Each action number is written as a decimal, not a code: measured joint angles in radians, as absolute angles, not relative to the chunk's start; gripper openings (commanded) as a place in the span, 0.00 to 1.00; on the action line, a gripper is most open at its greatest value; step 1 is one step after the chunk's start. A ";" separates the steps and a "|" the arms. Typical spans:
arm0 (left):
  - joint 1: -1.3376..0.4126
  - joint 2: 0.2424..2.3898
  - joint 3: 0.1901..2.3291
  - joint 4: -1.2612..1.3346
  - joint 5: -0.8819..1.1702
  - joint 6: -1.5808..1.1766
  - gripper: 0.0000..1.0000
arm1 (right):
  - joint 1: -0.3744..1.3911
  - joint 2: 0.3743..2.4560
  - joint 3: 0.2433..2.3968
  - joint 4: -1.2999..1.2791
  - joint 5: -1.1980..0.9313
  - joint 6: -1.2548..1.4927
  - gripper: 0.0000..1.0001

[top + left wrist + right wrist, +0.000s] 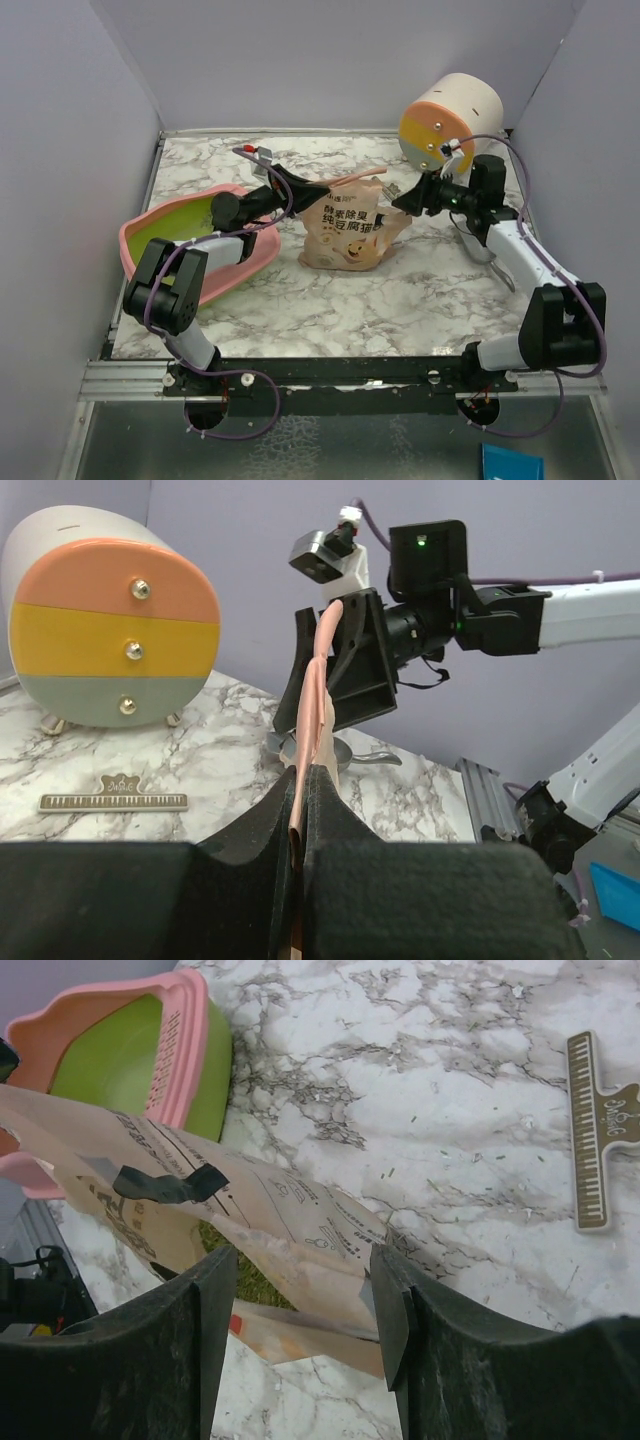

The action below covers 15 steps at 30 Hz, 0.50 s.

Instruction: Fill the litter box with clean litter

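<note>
The pink litter box (137, 235) with its yellow-green inside sits at the left of the marble table, and shows again in the right wrist view (190, 1030). A tan printed pouch (345, 235) stands upright in the middle. My left gripper (298, 188) is shut on the pouch's top edge (318, 680), which runs up between its fingers (270, 820). My right gripper (403, 200) is open at the pouch's upper right corner. That corner (320, 1250) lies between the spread jaws without being pinched. The clean litter shows green inside the pouch.
A round cream, orange and yellow drawer unit (450, 120) stands at the back right. A gold comb-shaped clip (600, 1130) lies flat on the marble near it. A grey metal scoop (365, 752) rests to the right of the pouch. Purple walls enclose the table.
</note>
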<state>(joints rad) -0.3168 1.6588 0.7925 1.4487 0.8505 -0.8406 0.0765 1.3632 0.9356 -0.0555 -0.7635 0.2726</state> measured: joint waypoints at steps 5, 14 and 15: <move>-0.319 1.659 0.793 1.456 0.854 -0.846 0.00 | 0.076 1.469 1.023 -0.073 -0.855 0.250 0.56; -0.326 1.659 0.793 1.467 0.876 -0.847 0.00 | 0.078 1.547 1.153 -0.215 -0.984 0.146 0.55; -0.327 1.659 0.794 1.468 0.878 -0.847 0.00 | 0.080 1.547 1.159 -0.234 -0.991 0.132 0.55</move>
<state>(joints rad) -0.3275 1.6588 0.7937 1.4677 0.8780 -0.8467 0.0803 1.5467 1.1587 -0.2344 -0.9909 0.1318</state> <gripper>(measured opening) 0.029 0.556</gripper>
